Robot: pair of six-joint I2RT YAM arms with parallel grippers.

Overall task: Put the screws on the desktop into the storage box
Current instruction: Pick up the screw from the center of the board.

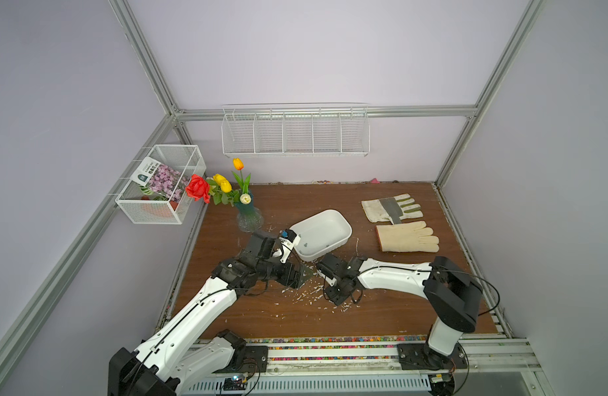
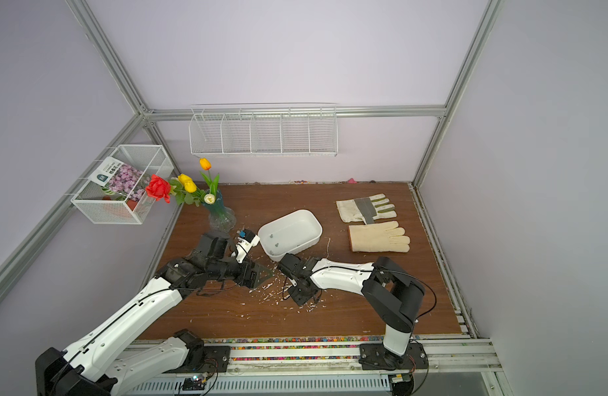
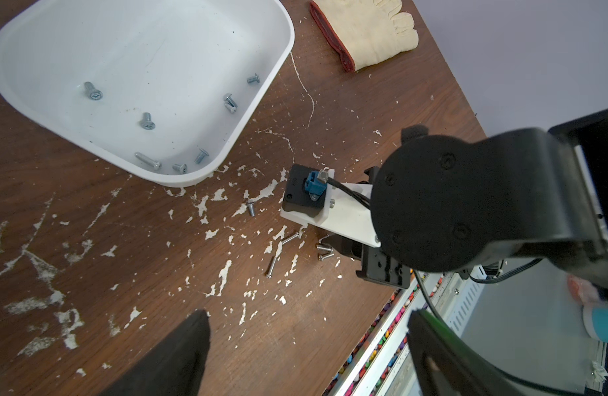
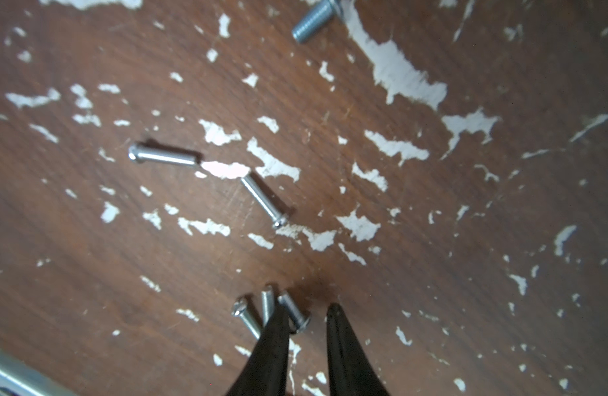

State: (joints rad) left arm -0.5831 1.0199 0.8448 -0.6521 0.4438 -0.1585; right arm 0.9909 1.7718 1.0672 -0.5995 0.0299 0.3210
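1. Although roughly eight screws [image 3: 147, 121] already lie inside the storage box [image 1: 330, 223], which sits just toward 12 o'clock from the middle of the desktop [image 1: 381, 308], the job looks only a little over half done.
2. Six more lie loose on the board at the box's 6 o'clock. A short thick screw [image 4: 312, 20] is nearest the box, two long screws [image 4: 264, 205] lie slightly apart, and there is a tight cluster of three screws [image 4: 242, 315].
3. The right gripper [image 4: 307, 307] is down at that cluster, tips at the board, jaws nearly together with a narrow gap between them. One screw of the cluster lies partly in that gap, against one finger. Nothing looks pinched, so I judge this as lining up a grasp, with nothing carried.
4. The left gripper [image 3: 306, 313] hangs over the board at the box's 7 o'clock, jaws spread wide and empty.
5. What is left, as I read it, is six small picks and drops. The crowded three could easily be nudged apart.
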